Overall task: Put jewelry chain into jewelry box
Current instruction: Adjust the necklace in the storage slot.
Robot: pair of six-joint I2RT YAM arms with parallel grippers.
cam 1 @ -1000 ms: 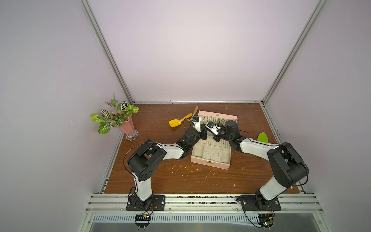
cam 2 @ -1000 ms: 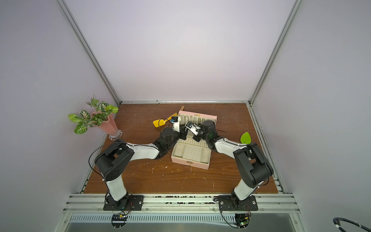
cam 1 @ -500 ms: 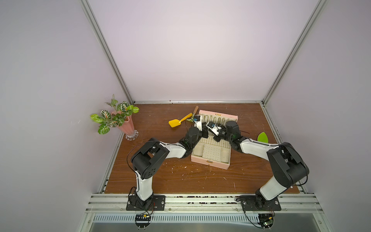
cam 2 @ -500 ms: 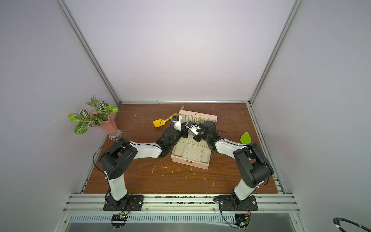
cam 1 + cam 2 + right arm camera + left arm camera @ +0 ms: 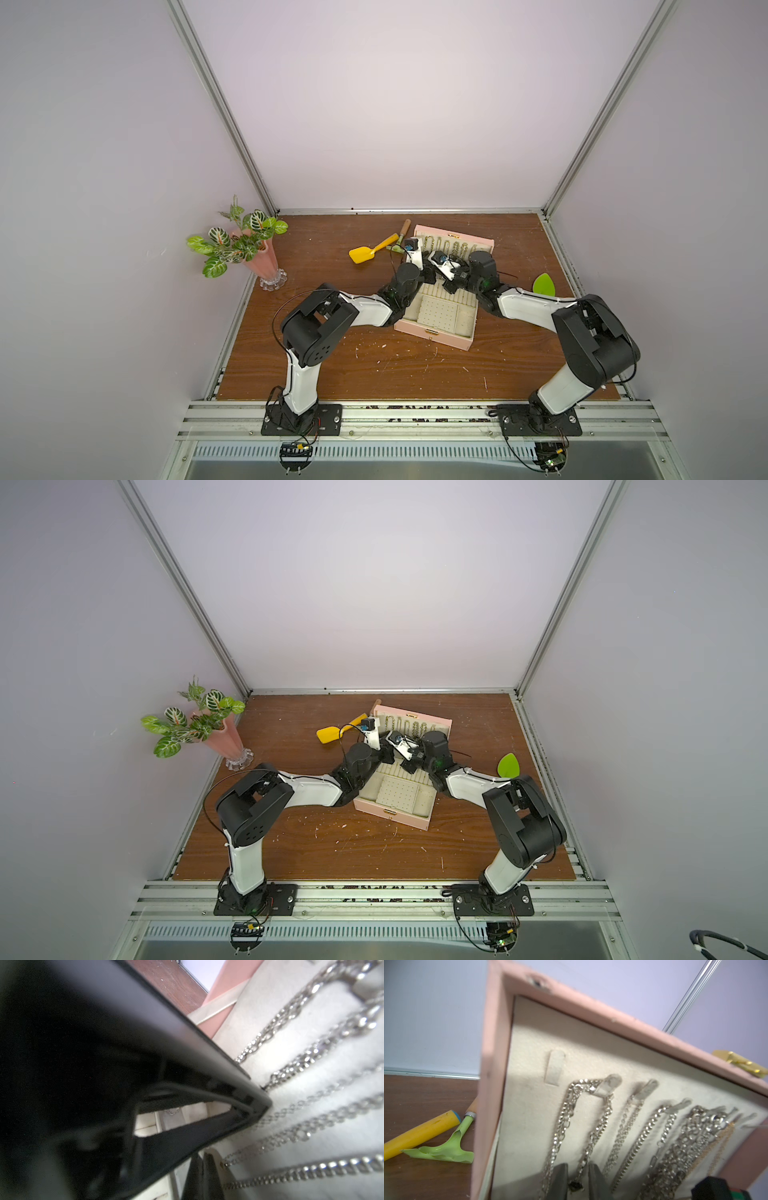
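The pink jewelry box (image 5: 432, 332) (image 5: 390, 812) lies open in both top views, its lid (image 5: 494, 1064) standing up at the back. Several silver chains hang from hooks on the lid's cream lining. My left gripper (image 5: 578, 1180) is at the lid's lower part. Its fingers (image 5: 560, 1182) stand slightly apart, with one strand of a jewelry chain (image 5: 591, 1140) and a small dark pendant between them. Close beside it, my right gripper (image 5: 202, 1178) is shut, with nothing seen in it. The left gripper's black body fills much of the right wrist view. The lid's chains (image 5: 307, 1057) show beyond it.
A yellow spatula (image 5: 361, 254) and a wooden-handled tool (image 5: 404, 228) with a green blade (image 5: 446, 1151) lie left of the lid. A plant in a pink vase (image 5: 257, 262) stands at the far left. A green leaf-shaped piece (image 5: 544, 284) lies at the right.
The left arm has pushed its gripper a little closer to the lid, and its elbow has shifted forward. The right arm has hardly moved.
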